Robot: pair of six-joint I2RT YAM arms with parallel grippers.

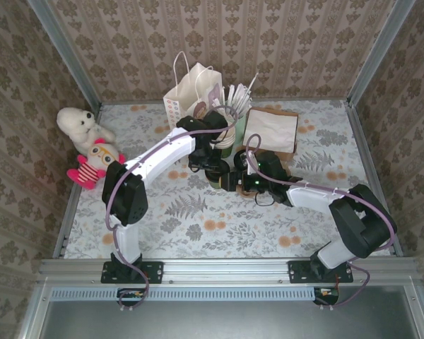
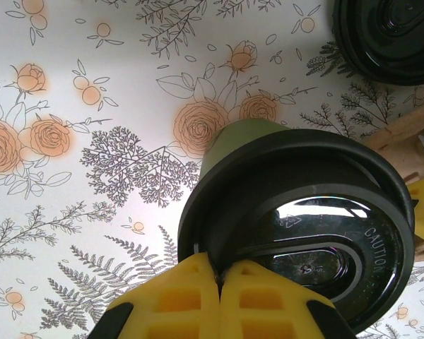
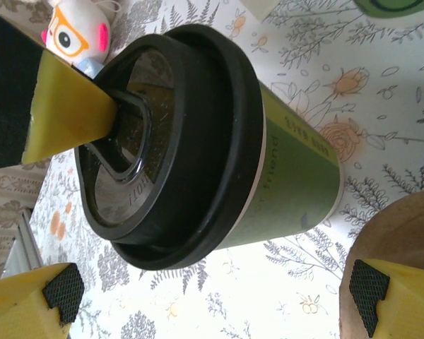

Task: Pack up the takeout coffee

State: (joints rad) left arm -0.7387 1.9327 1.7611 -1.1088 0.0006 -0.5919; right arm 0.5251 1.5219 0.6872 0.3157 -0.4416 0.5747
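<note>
Two plush toys (image 1: 88, 145) sit at the tabletop's left edge, out of the work. White paper bag (image 1: 191, 95) stands at the far edge, mouth up, apparently ready to receive the cup; contents not visible. Left gripper (image 2: 219, 272): fingers together, tips resting on the black lid of the takeout coffee (image 3: 268, 169), probably to steady it. Cup stands upright near the tabletop's centre; lid on, so contents unseen. Right gripper (image 3: 217, 288): fingers wide apart, both still to the right of the cup, touching nothing. This looks like a staged side grasp. Farther right, toward the far edge, green holder (image 1: 239, 120) carries white straws, and brown tray (image 1: 291, 116) holds napkins.
</note>
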